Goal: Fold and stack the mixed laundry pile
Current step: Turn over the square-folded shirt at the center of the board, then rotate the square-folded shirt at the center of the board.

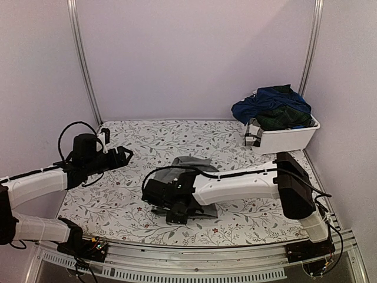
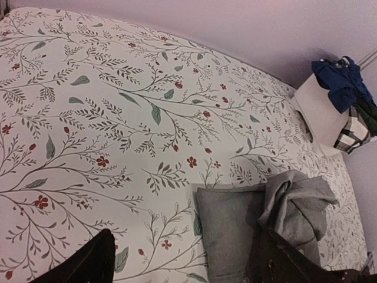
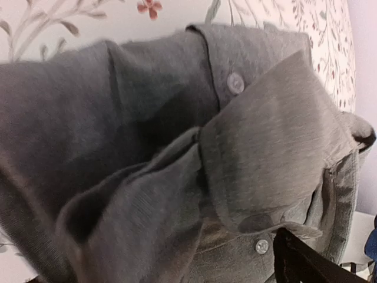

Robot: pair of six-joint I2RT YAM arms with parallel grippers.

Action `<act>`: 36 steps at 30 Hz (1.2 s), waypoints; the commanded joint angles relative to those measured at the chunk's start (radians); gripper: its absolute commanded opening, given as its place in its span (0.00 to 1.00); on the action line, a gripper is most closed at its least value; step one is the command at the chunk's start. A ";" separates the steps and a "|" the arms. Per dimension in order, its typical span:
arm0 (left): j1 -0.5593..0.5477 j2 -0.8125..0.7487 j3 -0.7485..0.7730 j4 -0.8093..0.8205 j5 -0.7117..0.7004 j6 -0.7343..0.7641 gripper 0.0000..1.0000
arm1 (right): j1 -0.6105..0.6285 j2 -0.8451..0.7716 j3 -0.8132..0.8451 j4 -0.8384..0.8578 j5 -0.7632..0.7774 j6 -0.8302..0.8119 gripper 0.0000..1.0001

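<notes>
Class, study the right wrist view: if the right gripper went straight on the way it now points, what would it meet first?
Most likely the crumpled grey buttoned cloth garment, which fills the view just ahead of the right gripper; the floral table cloth lies beneath it.

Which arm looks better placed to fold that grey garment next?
Right. The right gripper sits directly over the grey garment at mid-table, cloth filling its camera. The left gripper hangs open off to the side, above bare tablecloth.
</notes>
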 commanded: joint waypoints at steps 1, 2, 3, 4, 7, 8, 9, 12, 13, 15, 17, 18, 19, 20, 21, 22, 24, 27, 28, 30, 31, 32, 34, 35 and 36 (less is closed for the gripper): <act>-0.016 0.014 -0.019 -0.003 0.078 -0.020 0.83 | -0.012 -0.230 -0.032 0.167 -0.196 0.043 0.99; -0.027 0.019 -0.023 -0.006 0.081 -0.023 0.82 | -0.032 -0.281 -0.051 0.197 -0.258 0.048 0.99; -0.041 0.024 -0.031 -0.006 0.085 -0.029 0.81 | -0.060 -0.319 -0.080 0.227 -0.322 0.055 0.99; -0.055 0.031 -0.039 -0.005 0.088 -0.036 0.79 | -0.098 -0.378 -0.113 0.260 -0.375 0.069 0.99; -0.094 0.060 -0.061 0.002 0.103 -0.063 0.75 | -0.245 -0.488 -0.226 0.329 -0.521 0.123 0.99; -0.107 0.068 -0.069 0.009 0.109 -0.070 0.74 | -0.299 -0.506 -0.268 0.350 -0.547 0.140 0.99; -0.119 0.086 -0.074 0.018 0.116 -0.079 0.72 | -0.355 -0.521 -0.300 0.360 -0.574 0.165 0.98; -0.154 0.140 -0.077 0.043 0.113 -0.092 0.72 | -0.489 -0.517 -0.372 0.389 -0.661 0.211 0.92; -0.156 0.161 -0.076 0.055 0.122 -0.096 0.72 | -0.518 -0.509 -0.391 0.397 -0.708 0.216 0.89; -0.158 0.201 -0.073 0.081 0.139 -0.107 0.71 | -0.549 -0.498 -0.438 0.455 -0.797 0.223 0.84; -0.157 0.238 -0.070 0.099 0.143 -0.124 0.70 | -0.551 -0.476 -0.443 0.475 -0.892 0.217 0.78; -0.157 0.255 -0.067 0.104 0.145 -0.129 0.69 | -0.551 -0.447 -0.438 0.478 -0.938 0.209 0.74; -0.157 0.269 -0.063 0.107 0.145 -0.137 0.69 | -0.549 -0.421 -0.432 0.484 -0.980 0.202 0.70; -0.157 0.282 -0.062 0.114 0.147 -0.146 0.68 | -0.547 -0.399 -0.425 0.486 -1.007 0.198 0.67; -0.157 0.293 -0.062 0.119 0.149 -0.154 0.68 | -0.544 -0.360 -0.414 0.485 -1.037 0.194 0.65; -0.155 0.303 -0.063 0.126 0.152 -0.162 0.68 | -0.536 -0.336 -0.401 0.481 -1.054 0.190 0.64; -0.156 0.316 -0.070 0.147 0.165 -0.171 0.68 | -0.513 -0.265 -0.364 0.467 -1.075 0.177 0.64; -0.153 0.341 -0.072 0.196 0.189 -0.166 0.67 | -0.479 -0.185 -0.298 0.454 -1.091 0.167 0.55; -0.153 0.356 -0.064 0.201 0.193 -0.158 0.65 | -0.471 -0.144 -0.260 0.442 -1.103 0.166 0.51; -0.144 0.407 -0.042 0.221 0.215 -0.140 0.61 | -0.458 -0.094 -0.229 0.432 -1.124 0.169 0.46; -0.140 0.434 -0.034 0.247 0.240 -0.139 0.59 | -0.457 -0.076 -0.232 0.436 -1.131 0.176 0.46; -0.136 0.465 -0.022 0.272 0.265 -0.140 0.57 | -0.456 -0.071 -0.245 0.444 -1.136 0.184 0.46; -0.132 0.544 0.014 0.308 0.316 -0.142 0.51 | -0.456 -0.069 -0.289 0.456 -1.123 0.206 0.45; -0.134 0.584 0.036 0.327 0.344 -0.141 0.49 | -0.456 -0.074 -0.317 0.461 -1.113 0.218 0.46; -0.136 0.624 0.058 0.350 0.374 -0.142 0.47 | -0.456 -0.080 -0.353 0.472 -1.105 0.231 0.46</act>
